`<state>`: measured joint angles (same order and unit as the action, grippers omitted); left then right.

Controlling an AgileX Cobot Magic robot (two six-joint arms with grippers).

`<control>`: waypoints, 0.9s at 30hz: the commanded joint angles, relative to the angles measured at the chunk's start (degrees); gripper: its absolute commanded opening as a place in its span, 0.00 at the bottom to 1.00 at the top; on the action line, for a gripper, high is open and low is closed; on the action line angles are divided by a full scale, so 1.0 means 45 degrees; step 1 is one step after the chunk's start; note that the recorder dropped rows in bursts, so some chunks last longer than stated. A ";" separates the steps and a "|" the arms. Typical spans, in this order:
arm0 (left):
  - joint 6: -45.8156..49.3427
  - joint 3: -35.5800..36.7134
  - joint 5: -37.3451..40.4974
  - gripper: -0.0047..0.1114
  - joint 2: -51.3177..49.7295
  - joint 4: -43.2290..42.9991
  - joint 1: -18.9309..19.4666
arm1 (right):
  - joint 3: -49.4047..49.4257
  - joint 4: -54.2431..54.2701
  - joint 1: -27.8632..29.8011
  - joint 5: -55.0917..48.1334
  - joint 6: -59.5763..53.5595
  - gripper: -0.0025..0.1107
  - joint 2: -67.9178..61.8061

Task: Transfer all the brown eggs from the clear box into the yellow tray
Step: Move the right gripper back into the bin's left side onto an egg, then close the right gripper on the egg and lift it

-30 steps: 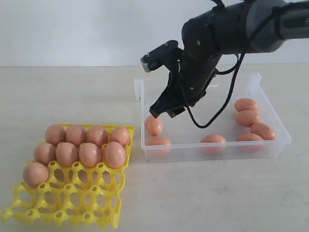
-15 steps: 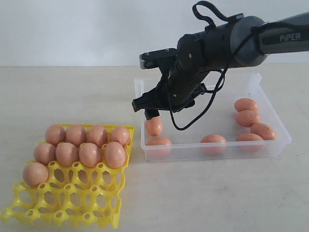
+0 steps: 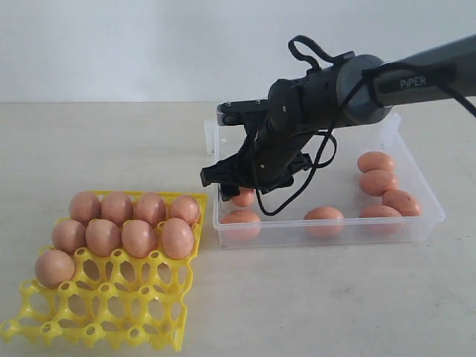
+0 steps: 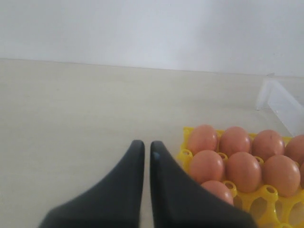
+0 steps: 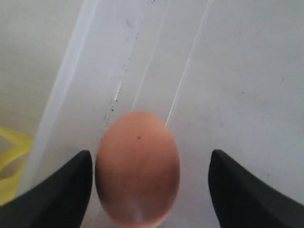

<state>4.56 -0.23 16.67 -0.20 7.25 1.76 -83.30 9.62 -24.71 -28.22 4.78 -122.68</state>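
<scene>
At the left end of the clear box [image 3: 335,232], the right gripper [image 5: 149,164] stands open astride one brown egg [image 3: 243,198], long axis parallel to the fingers [image 5: 61,190], the egg off-centre and apparently touching one finger.

Right arm [image 3: 357,85]: black, jointed, entering the exterior view high at the right edge and sloping down to the left; white lettering "PiPER" on the forearm; bulky rounded joint housings at mid-length. Wrist: bent downward, with a camera block [image 3: 239,111], pale along its edge, riding on its upper side. Right gripper [image 3: 236,186]: black, carried low, pointing down and slightly left; its two broad fingers [image 5: 59,190] are set far apart, jaws spread wide. Left gripper [image 4: 146,154]: seen only in its own wrist view; two black tapering fingers lying side by side, tips level, a thin slit between them, jaws drawn together on nothing.
</scene>
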 commanded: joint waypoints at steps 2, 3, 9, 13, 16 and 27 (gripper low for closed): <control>-0.0002 0.0051 -0.0092 0.08 0.0045 -0.0069 -0.0081 | -0.0057 0.0116 0.0028 0.0660 0.0198 0.57 -0.0217; -0.0002 0.0051 -0.0092 0.08 0.0045 -0.0069 -0.0081 | -0.0057 0.0116 0.0028 0.0768 0.0214 0.57 -0.0245; -0.0002 0.0051 -0.0092 0.08 0.0045 -0.0069 -0.0081 | -0.0057 0.0116 0.0028 0.1168 0.0602 0.29 -0.0292; -0.0002 0.0051 -0.0092 0.08 0.0045 -0.0069 -0.0081 | -0.0057 -0.0004 0.0028 0.1168 0.0480 0.02 -0.0292; -0.0002 0.0051 -0.0092 0.08 0.0045 -0.0069 -0.0081 | -0.0057 -0.0235 0.0028 0.1168 0.0283 0.02 -0.0128; -0.0002 0.0051 -0.0092 0.08 0.0045 -0.0069 -0.0081 | 0.4612 -0.0257 -0.1563 0.9451 0.0251 0.02 0.3855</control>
<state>4.56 -0.23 16.67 -0.20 7.25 1.76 -70.50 8.86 -28.53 -1.51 7.48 -110.83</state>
